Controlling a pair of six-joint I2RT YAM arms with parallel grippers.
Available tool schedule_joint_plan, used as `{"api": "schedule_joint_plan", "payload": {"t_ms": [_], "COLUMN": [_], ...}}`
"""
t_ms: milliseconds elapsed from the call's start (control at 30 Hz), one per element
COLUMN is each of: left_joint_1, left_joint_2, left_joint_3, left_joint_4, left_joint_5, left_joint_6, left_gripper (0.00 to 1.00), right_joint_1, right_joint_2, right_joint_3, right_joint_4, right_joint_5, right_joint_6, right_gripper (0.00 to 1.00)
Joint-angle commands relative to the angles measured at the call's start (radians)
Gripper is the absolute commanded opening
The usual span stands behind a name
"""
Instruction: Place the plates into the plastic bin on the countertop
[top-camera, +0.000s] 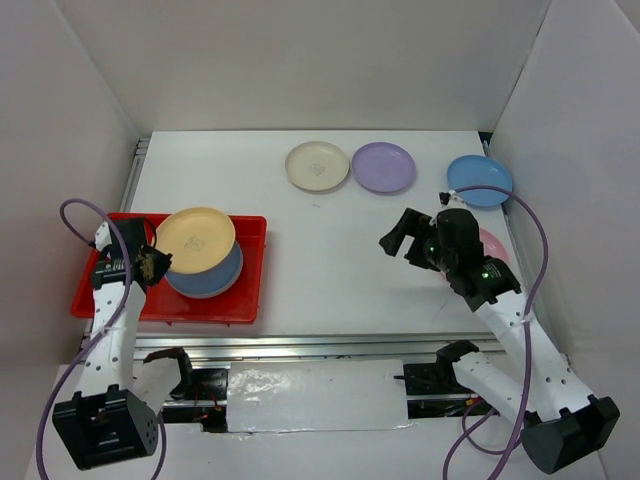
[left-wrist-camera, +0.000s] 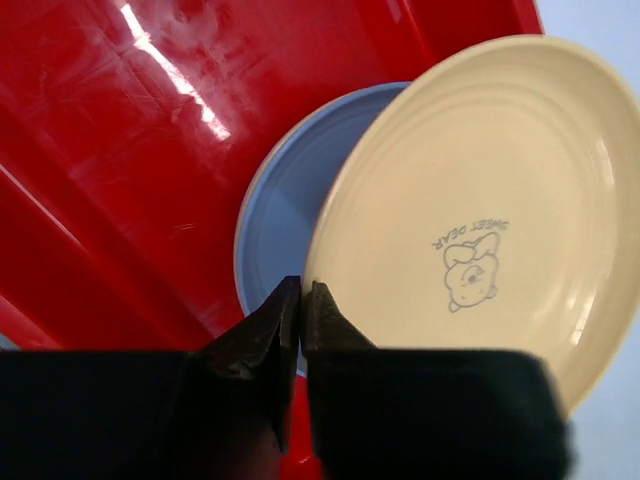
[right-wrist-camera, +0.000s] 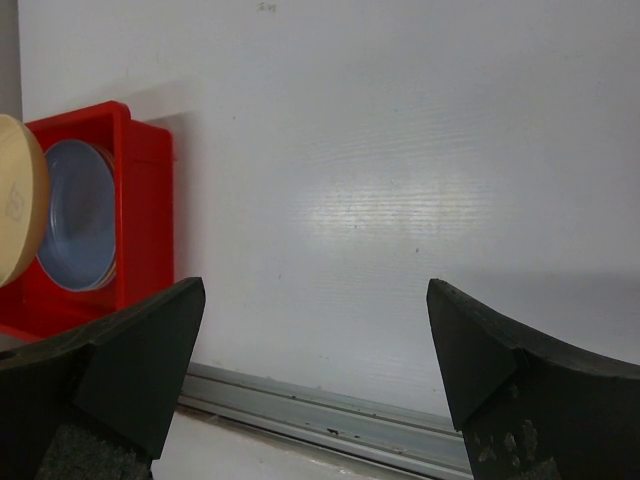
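Over the bin (top-camera: 100, 300), left fingers (left-wrist-camera: 262, 340) pinch the cream plate (left-wrist-camera: 480, 200) by its rim, tilted over the blue plate (left-wrist-camera: 285, 210), likely to stack; right fingers (right-wrist-camera: 140, 350) wide, empty.

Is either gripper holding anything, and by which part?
The left gripper pinches the yellow plate by its rim, above the blue plate; the right gripper is open, holding nothing.

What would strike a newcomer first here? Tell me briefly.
The bright red bin at the left, where the left gripper pinches a pale yellow plate tilted over a blue plate. The right gripper hangs open above the countertop; a cream plate, a purple plate and a sky-blue plate line the far edge.
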Motion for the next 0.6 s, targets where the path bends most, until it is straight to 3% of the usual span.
{"api": "schedule_joint_plan", "payload": {"t_ms": [0,33,133,300,367,400,467,500,533,567], "left_joint_1": [0.005,0.005,-0.007,-0.093,-0.185,-0.288,-0.427,-0.505,-0.685,-0.773], "left_joint_2": [-0.068,-0.076,-0.093,-0.132,-0.142,-0.129,-0.076,0.009,0.054,0.138], "left_joint_3": [-0.001,-0.005,-0.004,0.039,0.051,0.056,0.089,0.117,0.186,0.220], "left_joint_4": [0.023,0.020,0.006,-0.031,0.029,0.063,0.098,0.084,0.060,0.010], "left_joint_5": [0.042,0.045,0.075,0.013,0.021,0.071,0.056,0.012,-0.134,-0.204], "left_joint_6": [0.033,0.033,0.050,0.064,0.082,0.090,0.078,0.065,0.026,0.004], "left_gripper": [0.22,0.50,0.85,0.89,0.91,0.99,0.99,0.99,0.99,0.99], "right_joint_1": [0.014,0.017,0.017,0.016,0.013,0.005,-0.045,-0.071,-0.096,-0.157], "right_joint_2": [0.005,0.008,0.018,0.019,0.012,0.001,-0.013,-0.016,-0.009,0.020], "right_joint_3": [0.018,0.023,0.023,0.023,0.026,0.032,0.029,0.020,0.017,0.011], "right_joint_4": [0.050,0.053,0.055,0.055,0.042,0.020,0.007,0.002,-0.002,-0.004], "right_joint_5": [0.003,0.004,0.009,0.020,0.070,0.129,0.167,0.182,0.188,0.190], "right_joint_6": [0.003,0.003,0.003,0.020,0.026,0.047,0.063,0.066,0.067,0.063], "right_gripper": [1.00,1.00,1.00,1.00,1.00,1.00,1.00,1.00,1.00,1.00]}}
